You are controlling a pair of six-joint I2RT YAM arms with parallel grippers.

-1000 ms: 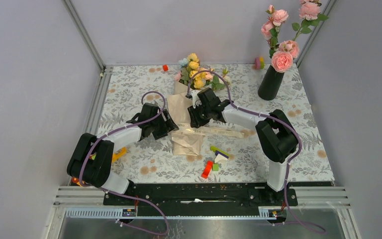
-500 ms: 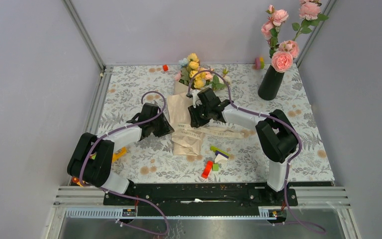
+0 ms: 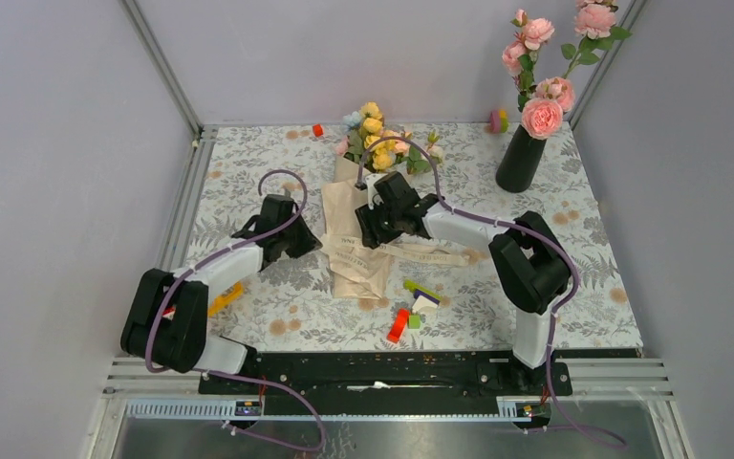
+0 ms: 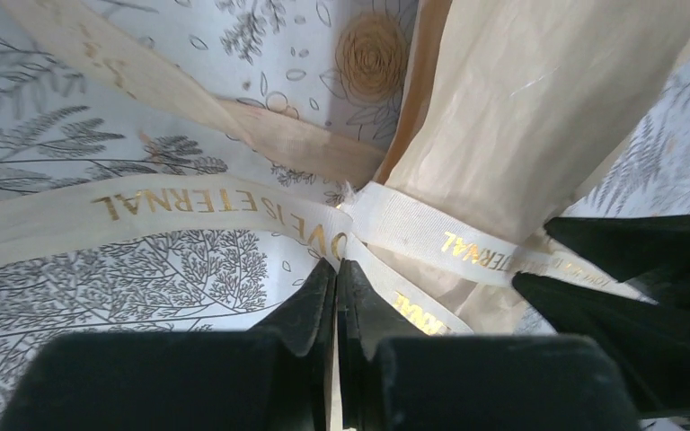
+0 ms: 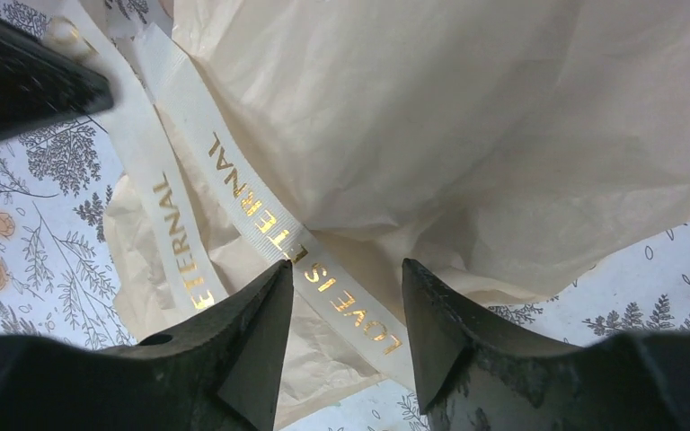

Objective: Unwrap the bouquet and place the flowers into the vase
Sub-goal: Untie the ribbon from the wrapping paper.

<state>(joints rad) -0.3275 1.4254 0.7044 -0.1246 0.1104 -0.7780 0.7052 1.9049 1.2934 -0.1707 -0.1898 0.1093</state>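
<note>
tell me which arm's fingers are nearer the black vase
Right. The right fingers are over the wrapping paper, left of the vase; the left fingers are farther left, at the paper's left edge.

**bouquet (image 3: 358,225) still wrapped, on its side; vase (image 3: 520,161) upright, far right**

- bouquet: lies mid-table, blooms toward the far edge, stem end toward the near edge.
- paper (image 3: 356,273): crinkled beige, loosened, flaps spread flat around the stems.
- ribbon (image 3: 430,252): cream with gold lettering, "LOVE IS ETERNAL". It is slack. One strand trails right over the tablecloth (image 3: 248,182), and others cross the paper.
- flowers (image 3: 377,139): small yellow, pink, pale-blue and cream heads with green leaves, bunched, sticking out of the paper's far end.
- vase: glossy black with a narrow neck, standing near the far-right corner, well apart from the bouquet. Tall pink roses (image 3: 541,117) stand in it.
</note>
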